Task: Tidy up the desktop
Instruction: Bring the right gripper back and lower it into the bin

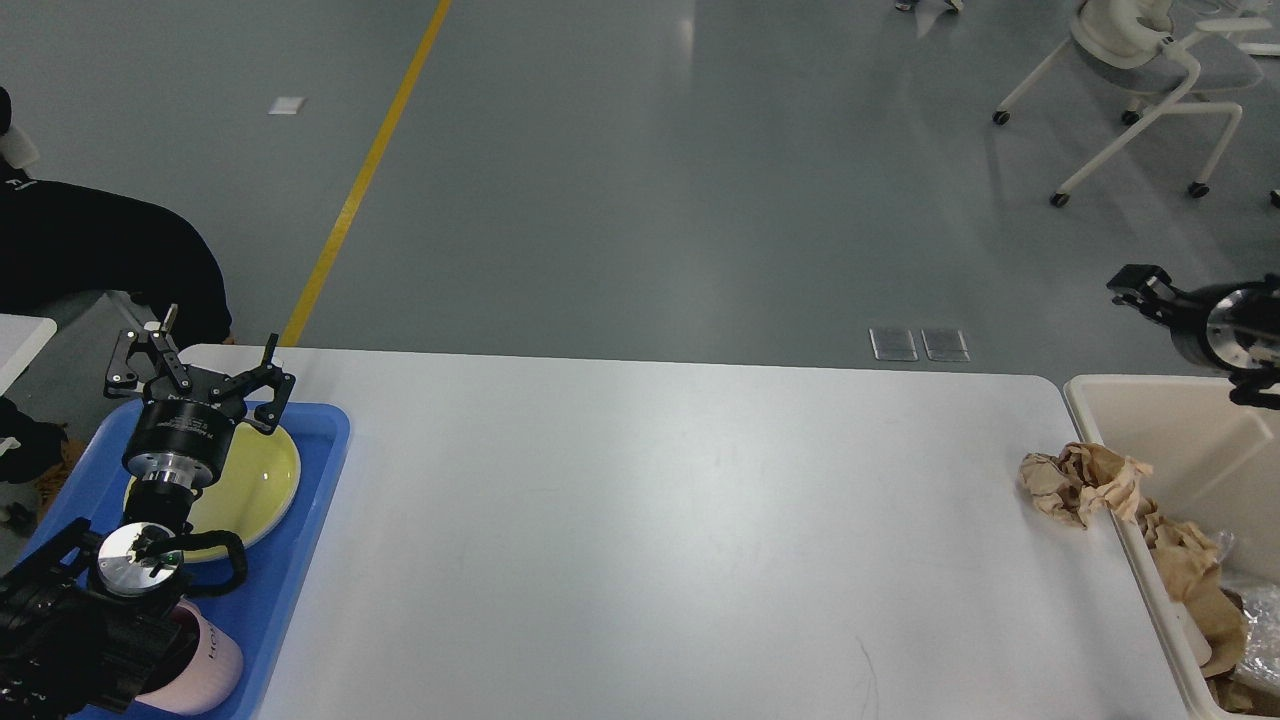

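The white desktop (pixel 640 520) fills the middle of the head view. A crumpled wad of brown paper (pixel 1080 482) lies on it at the right edge, touching the beige bin (pixel 1150 400). My left gripper (pixel 205 350) is open and empty, held above the yellow plate (pixel 262 480) in the blue tray (pixel 300 560). My right gripper (pixel 1135 285) comes in from the right edge, above the bin's far side. It is small and dark, so its fingers cannot be told apart.
A pink cup (pixel 205 665) lies in the near end of the blue tray, partly under my left arm. The bin holds brown paper (pixel 1195 585) and clear plastic. A white chair (pixel 1150 60) stands on the floor behind. A person in black (pixel 90 250) sits at far left.
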### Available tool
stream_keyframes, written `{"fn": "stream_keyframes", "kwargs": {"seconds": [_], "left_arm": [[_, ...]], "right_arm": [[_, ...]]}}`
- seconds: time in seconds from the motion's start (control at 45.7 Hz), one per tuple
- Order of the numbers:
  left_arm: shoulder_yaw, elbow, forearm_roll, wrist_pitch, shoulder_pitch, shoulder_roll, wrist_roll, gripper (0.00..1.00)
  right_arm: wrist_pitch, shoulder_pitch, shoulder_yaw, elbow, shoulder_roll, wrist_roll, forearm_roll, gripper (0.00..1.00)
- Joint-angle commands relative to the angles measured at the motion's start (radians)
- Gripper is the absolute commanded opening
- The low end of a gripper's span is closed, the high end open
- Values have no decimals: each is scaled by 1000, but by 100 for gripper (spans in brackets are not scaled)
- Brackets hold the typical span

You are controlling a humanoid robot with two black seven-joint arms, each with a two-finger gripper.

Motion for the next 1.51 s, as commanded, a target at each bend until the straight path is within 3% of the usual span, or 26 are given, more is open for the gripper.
{"fn": "stream_keyframes", "kwargs": {"seconds": [0.0,0.306,0.438,0.525,0.635,0.985,1.488], "left_arm": [[0,-1,-1,0,0,0,0,96],[0,1,1,0,0,0,0,96],[0,-1,-1,0,0,0,0,96],[0,-1,-1,0,0,0,0,96],[0,-1,-1,0,0,0,0,96],[0,-1,1,0,0,0,0,96],[0,-1,-1,0,0,0,0,96]], "right_arm": [[117,191,-121,139,77,1,2,100],[726,544,-135,366,149,8,2,100],[829,561,-135,367,184,6,1,100],[796,546,-135,352,183,5,-7,100],[650,476,-126,308,161,5,-9,100],[92,-175,-103,-4,147,2,4,100],[9,-433,122,-137,48,3,7,100]]}}
